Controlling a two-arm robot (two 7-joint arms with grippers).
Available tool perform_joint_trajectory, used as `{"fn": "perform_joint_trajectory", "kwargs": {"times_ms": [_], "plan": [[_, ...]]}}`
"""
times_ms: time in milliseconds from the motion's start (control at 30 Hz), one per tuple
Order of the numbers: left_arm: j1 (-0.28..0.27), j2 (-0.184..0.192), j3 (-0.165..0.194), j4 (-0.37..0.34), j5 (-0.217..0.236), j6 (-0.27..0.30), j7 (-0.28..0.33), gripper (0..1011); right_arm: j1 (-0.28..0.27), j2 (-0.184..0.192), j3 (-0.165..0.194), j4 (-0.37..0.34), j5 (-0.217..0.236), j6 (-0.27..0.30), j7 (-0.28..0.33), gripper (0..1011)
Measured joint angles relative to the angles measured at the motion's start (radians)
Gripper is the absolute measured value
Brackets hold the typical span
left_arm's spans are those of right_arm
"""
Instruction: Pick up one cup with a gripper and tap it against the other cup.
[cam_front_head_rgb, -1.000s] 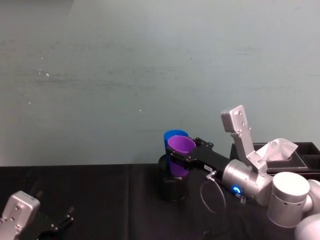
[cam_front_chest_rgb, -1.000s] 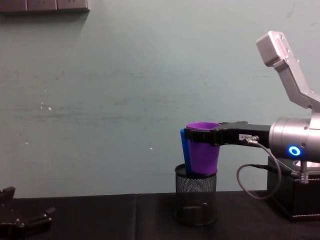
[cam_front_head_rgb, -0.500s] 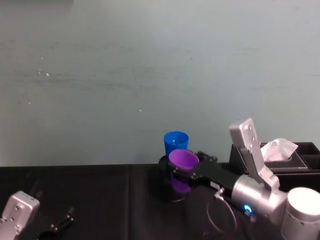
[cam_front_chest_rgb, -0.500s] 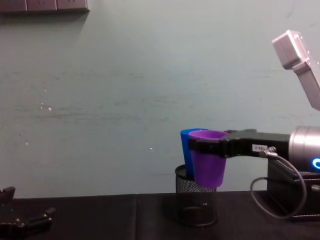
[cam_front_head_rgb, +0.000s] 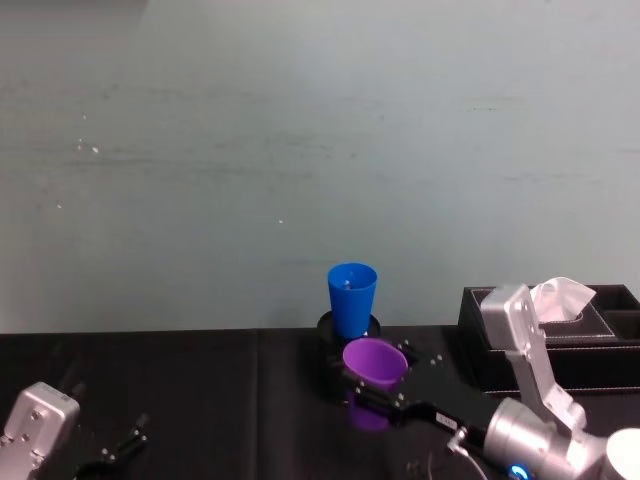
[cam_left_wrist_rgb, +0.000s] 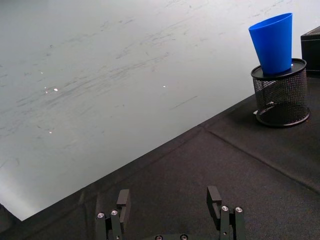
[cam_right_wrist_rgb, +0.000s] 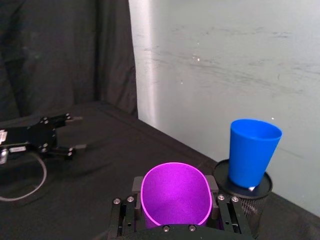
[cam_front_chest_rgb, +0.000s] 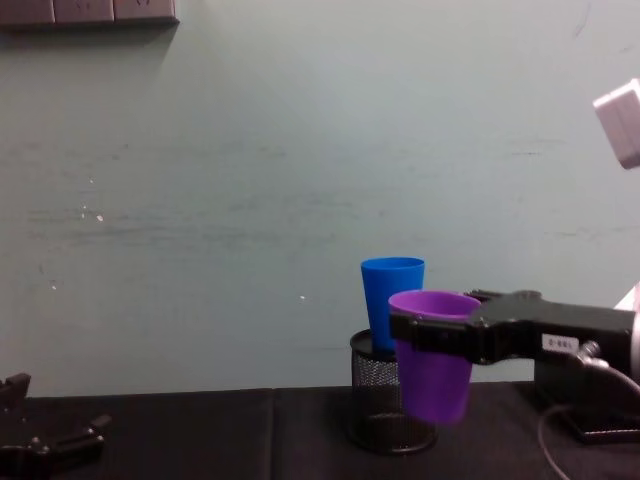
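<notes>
Currently, the left gripper (cam_left_wrist_rgb: 170, 215) rests low over the black table (cam_left_wrist_rgb: 210, 165) at the robot's left, well apart from both cups, its fingers (cam_left_wrist_rgb: 123, 199) released and holding nothing. Toward the centre, the blue cup (cam_front_chest_rgb: 392, 300) stands upright, resting on the flat top of an upturned black wire-mesh pen holder (cam_left_wrist_rgb: 280, 95). The purple cup (cam_front_chest_rgb: 434, 352) hangs clear of the table, upright, nearer the robot than the blue cup and slightly to its right. The right gripper (cam_front_chest_rgb: 450, 335) grasps it at the rim, fingers (cam_front_chest_rgb: 415, 329) clenched on either side. A tap would likely require carrying the purple cup forward and slightly left. At far right stands a black tissue box (cam_front_head_rgb: 575, 330).
</notes>
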Motion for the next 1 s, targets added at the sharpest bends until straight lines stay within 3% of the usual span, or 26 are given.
{"fn": "perform_joint_trajectory", "kwargs": {"times_ms": [467,767,1000], "plan": [[0.000,0.000,0.000,0.000,0.000,0.000,0.000,1000,-0.086,0.027,-0.015,-0.012,-0.006,-0.091,0.004,736],[0.000,0.000,0.000,0.000,0.000,0.000,0.000,1000,-0.093,0.007,-0.023,0.058,-0.030,-0.180,0.020,736],[0.000,0.000,0.000,0.000,0.000,0.000,0.000,1000,-0.093,-0.013,-0.022,0.103,-0.034,-0.201,0.027,736]]}}
